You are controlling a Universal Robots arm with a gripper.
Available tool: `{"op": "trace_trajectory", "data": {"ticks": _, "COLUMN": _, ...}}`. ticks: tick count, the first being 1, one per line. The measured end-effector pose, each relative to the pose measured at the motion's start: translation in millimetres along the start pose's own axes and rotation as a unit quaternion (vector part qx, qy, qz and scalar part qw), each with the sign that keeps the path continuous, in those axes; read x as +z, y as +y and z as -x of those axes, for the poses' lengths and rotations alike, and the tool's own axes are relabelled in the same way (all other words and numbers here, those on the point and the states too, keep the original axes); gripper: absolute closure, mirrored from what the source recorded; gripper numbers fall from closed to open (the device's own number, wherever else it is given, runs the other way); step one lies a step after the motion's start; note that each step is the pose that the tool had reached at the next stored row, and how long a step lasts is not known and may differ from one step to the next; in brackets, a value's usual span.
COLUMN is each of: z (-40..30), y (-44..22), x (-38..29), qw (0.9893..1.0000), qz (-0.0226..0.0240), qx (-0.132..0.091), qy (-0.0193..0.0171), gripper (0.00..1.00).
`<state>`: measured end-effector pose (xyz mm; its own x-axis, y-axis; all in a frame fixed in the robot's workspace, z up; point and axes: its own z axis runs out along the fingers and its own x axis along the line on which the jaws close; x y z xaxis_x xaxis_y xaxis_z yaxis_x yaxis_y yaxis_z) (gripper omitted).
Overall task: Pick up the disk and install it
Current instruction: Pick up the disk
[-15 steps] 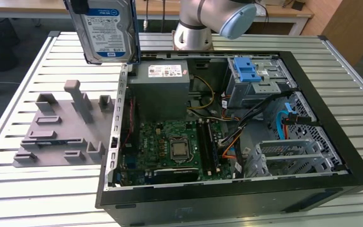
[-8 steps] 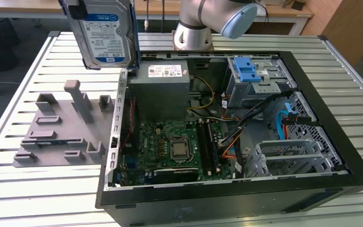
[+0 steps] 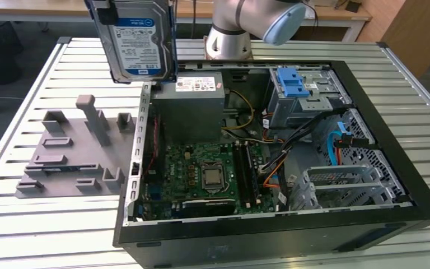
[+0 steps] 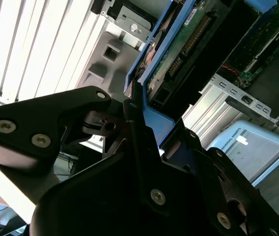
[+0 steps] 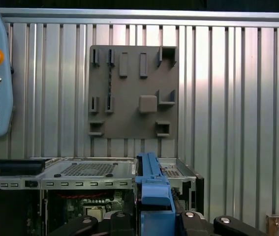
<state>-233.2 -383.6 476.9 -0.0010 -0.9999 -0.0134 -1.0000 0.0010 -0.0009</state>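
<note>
Exterior view: disk (image 3: 136, 39) is held aloft at case's (image 3: 275, 235) 11 o'clock; second wrist view: gripped by fingers (image 4: 55, 115).

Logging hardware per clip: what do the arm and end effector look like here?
The arm is silver-grey tubing with a light-blue round joint cap. The end effector is matte black, angular linkage plates with silver screws.
</note>
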Motion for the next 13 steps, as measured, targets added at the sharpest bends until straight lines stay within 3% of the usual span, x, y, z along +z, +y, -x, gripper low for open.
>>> {"op": "trace_trajectory", "data": {"ticks": 13, "z": 0.0, "y": -2.0, "x": 0.1, "qw": 1.0, "qz": -0.0001, "qx": 0.0, "qy": 0.0, "gripper": 0.64}}
